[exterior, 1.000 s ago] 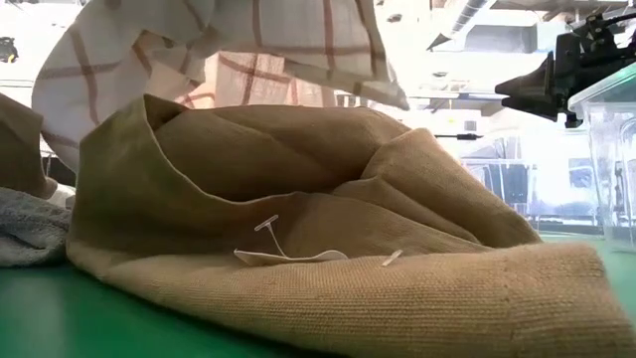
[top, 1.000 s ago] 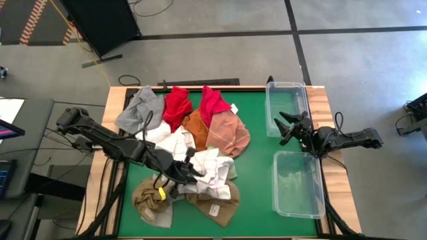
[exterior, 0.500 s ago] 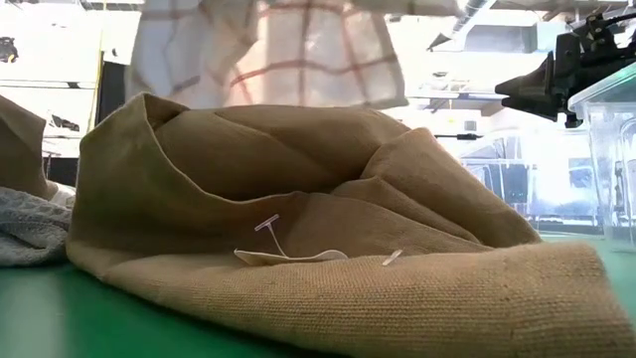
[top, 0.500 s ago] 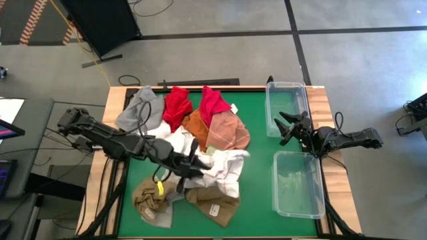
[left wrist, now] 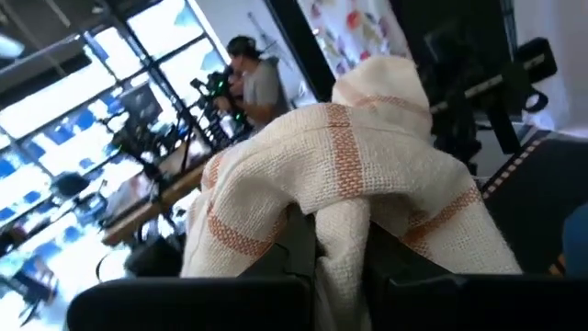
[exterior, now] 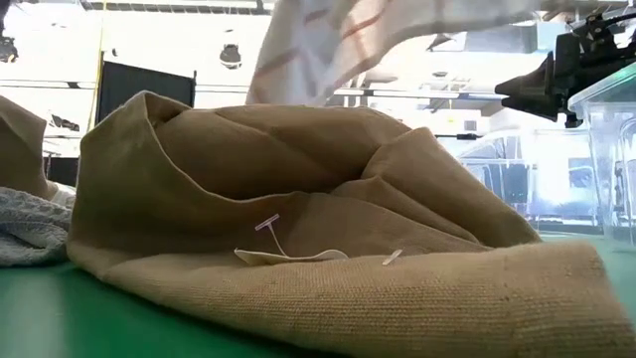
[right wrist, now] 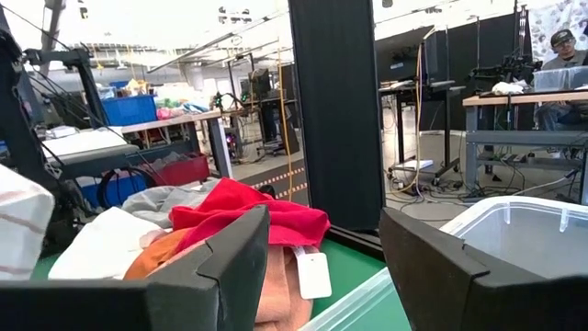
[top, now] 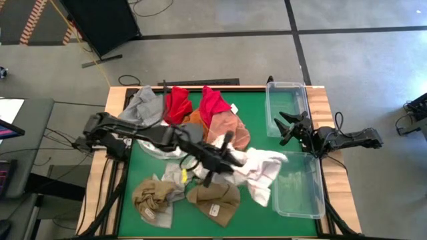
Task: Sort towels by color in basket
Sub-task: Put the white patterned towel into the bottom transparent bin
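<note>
Green mat (top: 263,107) on a wood-edged table, grey floor around it; we list what lies on it. Left gripper (top: 230,159): stretched out over the middle of the mat, jaws clenched on the checked towel (top: 263,170), which trails from the jaws toward the near bin (top: 298,184) and reaches that bin's left wall; in the left wrist view the same cloth (left wrist: 349,184) bunches over the fingers, white with orange-red stripes. Behind those jaws, toward the far edge: a pink towel (top: 230,130), two red towels (top: 177,103) and (top: 213,103), an orange towel (top: 195,120) between them, a grey towel (top: 143,107) to the left. Beside the left arm: a white towel (top: 157,148). On the near side of the jaws: a tan towel (top: 215,200) with a small tag, and an olive-brown towel (top: 152,200) left of it; the tan one fills the low view (exterior: 318,239), tag showing. Right gripper (top: 288,128): waiting at the right of the mat between the far bin (top: 287,107) and the near bin, jaws released and spread wide, nothing in them. From its wrist we see the fingers (right wrist: 230,267) apart, the red towel (right wrist: 248,221) beyond them, and a person seated at a desk in the room behind.
</note>
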